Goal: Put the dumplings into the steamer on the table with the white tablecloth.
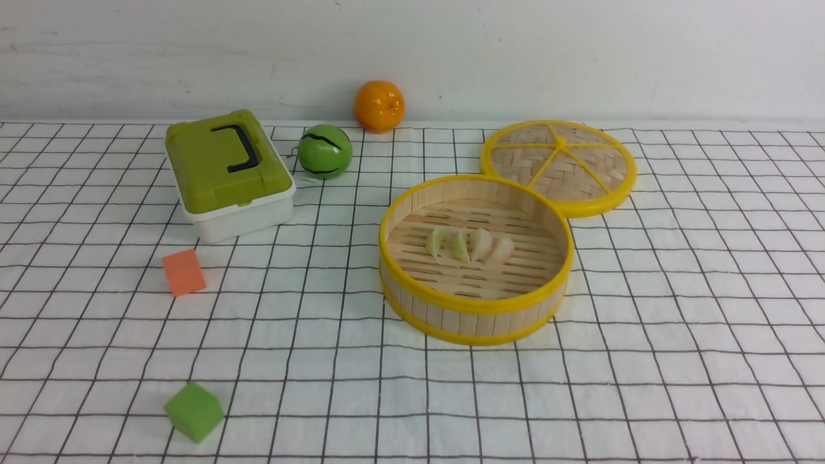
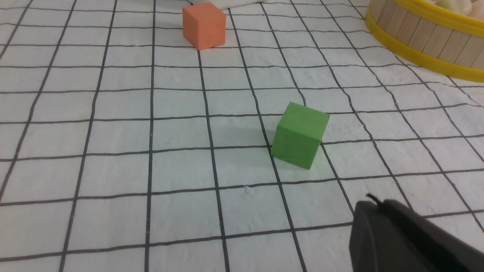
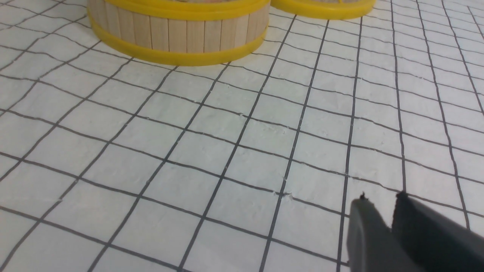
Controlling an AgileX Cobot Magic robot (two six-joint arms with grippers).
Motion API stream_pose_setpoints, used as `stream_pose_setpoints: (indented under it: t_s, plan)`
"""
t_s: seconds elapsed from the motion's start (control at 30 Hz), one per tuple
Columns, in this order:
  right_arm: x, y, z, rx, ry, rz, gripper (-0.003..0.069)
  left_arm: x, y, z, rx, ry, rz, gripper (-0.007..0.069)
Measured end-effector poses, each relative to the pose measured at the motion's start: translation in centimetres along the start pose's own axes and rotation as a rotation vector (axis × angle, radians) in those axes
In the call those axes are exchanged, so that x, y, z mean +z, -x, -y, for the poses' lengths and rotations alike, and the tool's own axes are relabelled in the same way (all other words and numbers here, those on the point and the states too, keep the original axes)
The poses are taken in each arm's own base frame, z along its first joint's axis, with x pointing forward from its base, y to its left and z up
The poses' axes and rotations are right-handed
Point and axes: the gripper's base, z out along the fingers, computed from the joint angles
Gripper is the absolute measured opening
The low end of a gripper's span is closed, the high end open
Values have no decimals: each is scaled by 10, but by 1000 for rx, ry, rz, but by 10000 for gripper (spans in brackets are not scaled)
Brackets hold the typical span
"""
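Though empty, right end effector [image 3: 380, 202] slightly open.

The steamer [image 3: 177, 34] is sitting on the white tablecloth [image 3: 211, 151]. The lid [image 3: 321, 9] is lying just beside it. The right gripper [image 3: 380, 202] is looking nearly closed, maybe.

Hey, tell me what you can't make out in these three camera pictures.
- Left gripper: left wrist view, cut off by the frame corner; open or shut unclear.
- Both arms: absent from the front view.
- Crescent-shaped translucent dumplings: right wrist view, hidden behind the round bamboo steamer wall.
- Flat woven lid: right wrist view, only its yellow rim shows, cut by the top edge.
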Motion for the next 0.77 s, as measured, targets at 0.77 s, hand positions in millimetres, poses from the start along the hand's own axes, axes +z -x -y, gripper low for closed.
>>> stream_pose_setpoints:
  t_s: [0.77]
  plan:
    - [0, 0, 0, 0, 0, 0, 139, 0, 0, 0, 0, 0, 0, -11]
